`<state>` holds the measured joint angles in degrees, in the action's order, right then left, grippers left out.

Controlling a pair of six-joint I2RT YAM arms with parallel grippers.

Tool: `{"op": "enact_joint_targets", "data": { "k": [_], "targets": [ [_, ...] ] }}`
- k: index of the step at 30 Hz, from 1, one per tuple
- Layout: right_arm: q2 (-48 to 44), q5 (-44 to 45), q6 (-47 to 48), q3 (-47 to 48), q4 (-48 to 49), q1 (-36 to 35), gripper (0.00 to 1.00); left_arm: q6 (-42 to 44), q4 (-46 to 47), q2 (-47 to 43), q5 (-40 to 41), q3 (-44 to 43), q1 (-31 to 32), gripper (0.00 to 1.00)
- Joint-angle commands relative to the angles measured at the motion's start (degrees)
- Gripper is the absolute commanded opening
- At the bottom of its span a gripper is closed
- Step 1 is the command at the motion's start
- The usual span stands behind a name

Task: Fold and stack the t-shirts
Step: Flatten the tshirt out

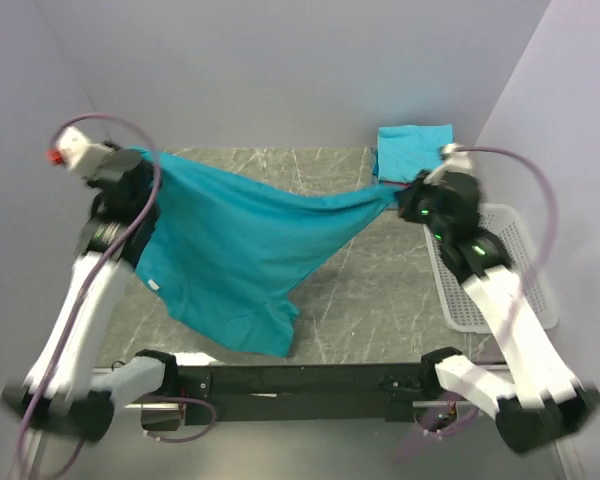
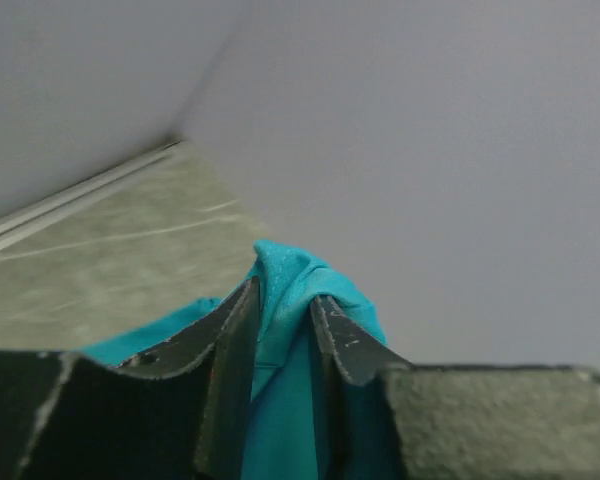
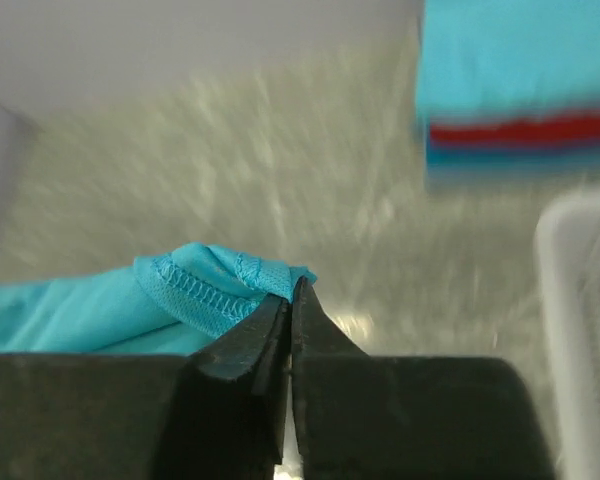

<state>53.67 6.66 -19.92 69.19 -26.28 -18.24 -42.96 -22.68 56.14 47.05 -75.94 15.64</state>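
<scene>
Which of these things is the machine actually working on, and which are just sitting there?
In the job:
teal t-shirt, held between left tool and right tool
folded stack of shirts at the far corner

Just lying about:
white basket on the right

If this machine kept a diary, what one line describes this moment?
state: teal t-shirt stretched between both arms | left gripper: partly open around its cloth | right gripper: shut on its hem | folded stack: far right corner
</scene>
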Motion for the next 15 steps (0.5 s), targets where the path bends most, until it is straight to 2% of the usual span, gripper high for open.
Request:
{"op": "enact_joint_targets", "data": {
  "k": [1,2,3,4,6,7,9,13,15],
  "targets": [
    [8.53,-10.86,-5.74,-11.16,3.93,4.87,0.08,0.16,9.60,11.42,-14.17,9.20,-10.60,0.40],
    [13.95,-11.92,-5.83,-12.75,4.05,6.45,0.19,0.33,12.19,14.06,-18.44,10.10,-13.41,0.59],
    [16.96,-12.54,-5.13,-11.98,3.18,7.16,0.49,0.59,13.17,19.31,-21.61,10.02,-14.22,0.66],
    [19.78,-11.50,-4.60,-10.49,-0.40,7.51,0.56,-0.10,12.14,21.62,-23.56,7.07,-14.41,0.78],
    [24.98,-7.82,-4.34,-6.27,-3.24,7.43,0.73,-0.28,8.88,25.93,-26.55,4.85,-14.41,0.85],
    [24.99,-8.06,-4.16,-5.82,-3.42,7.34,0.78,-0.02,9.23,26.39,-27.35,4.66,-14.41,0.91],
    [23.86,-8.76,-3.72,-6.08,-2.29,7.43,0.80,0.42,10.02,25.61,-28.41,5.36,-14.41,0.95],
    [21.13,-13.50,-2.05,-7.31,0.09,7.08,0.81,-0.54,8.27,22.09,-29.46,9.48,-14.41,0.96],
    [20.60,-13.60,-1.00,-8.10,0.44,5.68,0.82,-1.51,7.91,18.93,-33.76,12.21,-14.41,0.98]
  ]
}}
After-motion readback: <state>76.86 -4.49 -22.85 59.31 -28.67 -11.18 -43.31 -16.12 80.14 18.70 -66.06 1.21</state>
